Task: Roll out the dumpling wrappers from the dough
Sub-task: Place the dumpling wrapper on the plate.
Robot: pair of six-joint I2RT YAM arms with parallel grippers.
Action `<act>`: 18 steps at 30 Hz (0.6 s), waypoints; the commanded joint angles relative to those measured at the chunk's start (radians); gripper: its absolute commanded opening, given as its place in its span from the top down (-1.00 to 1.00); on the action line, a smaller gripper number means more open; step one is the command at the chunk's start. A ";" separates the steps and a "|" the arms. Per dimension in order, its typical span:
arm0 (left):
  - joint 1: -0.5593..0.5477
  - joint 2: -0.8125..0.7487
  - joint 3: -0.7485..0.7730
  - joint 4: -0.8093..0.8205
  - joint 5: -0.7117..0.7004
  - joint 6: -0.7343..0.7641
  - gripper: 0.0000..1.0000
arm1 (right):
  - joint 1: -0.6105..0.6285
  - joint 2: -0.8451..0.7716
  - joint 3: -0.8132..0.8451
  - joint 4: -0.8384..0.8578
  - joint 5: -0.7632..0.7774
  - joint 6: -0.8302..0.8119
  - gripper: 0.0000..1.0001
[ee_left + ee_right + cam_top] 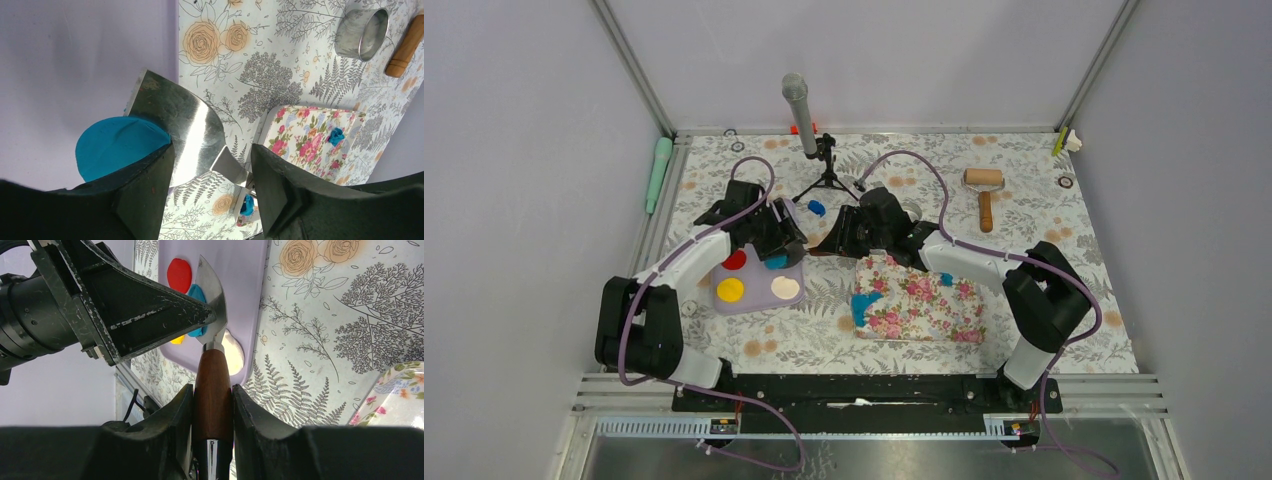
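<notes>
The right gripper (212, 392) squeezes the brown wooden handle of a scraper (212, 360). Its two fingers press on both sides of the handle. The shiny blade reaches out over the purple tray (240, 270).

The left gripper (210, 155) holds nothing. Its fingers are spread apart, one on each side of the blade. It hangs just above the tray.

The blade's edge touches a round blue wrapper (115, 145). The wrapper is flat with a clean edge, and it hangs partly off the blade, above the purple tray.

A red disc (734, 260), a yellow disc (730, 289) and a white disc (784, 288) sit on the same tray, near the blue one.

So one wrapper looks done and is at the tray. I think this step is getting it off the blade.

There is more to do. A ragged blue piece of dough (865, 306) lies on the left edge of the flowery pink mat (924, 305), and a tiny blue bit sits farther along it. The roller (984, 188) lies well apart at the back of the table. The metal ring cutter (362, 32) stands near it. No gripper is near the roller.
</notes>
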 commanded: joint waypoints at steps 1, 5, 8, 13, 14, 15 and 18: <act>0.007 0.026 0.039 -0.007 -0.103 0.041 -0.29 | 0.007 -0.025 0.039 0.067 0.009 -0.004 1.00; 0.007 0.041 0.054 -0.016 -0.114 0.045 -0.29 | 0.007 -0.022 0.039 0.062 0.013 -0.004 1.00; 0.007 0.045 0.059 -0.023 -0.124 0.053 -0.29 | 0.007 -0.021 0.041 0.055 0.019 -0.005 1.00; 0.007 0.053 0.063 -0.035 -0.122 0.060 -0.29 | 0.006 -0.006 0.054 0.030 0.038 -0.008 1.00; 0.007 0.053 0.062 -0.035 -0.123 0.060 -0.29 | 0.007 -0.002 0.056 0.028 0.041 -0.007 1.00; 0.007 0.053 0.060 -0.035 -0.123 0.060 -0.29 | 0.007 0.004 0.057 0.026 0.042 -0.006 1.00; 0.007 0.055 0.060 -0.035 -0.122 0.062 -0.29 | 0.007 0.023 0.059 0.021 0.046 0.001 1.00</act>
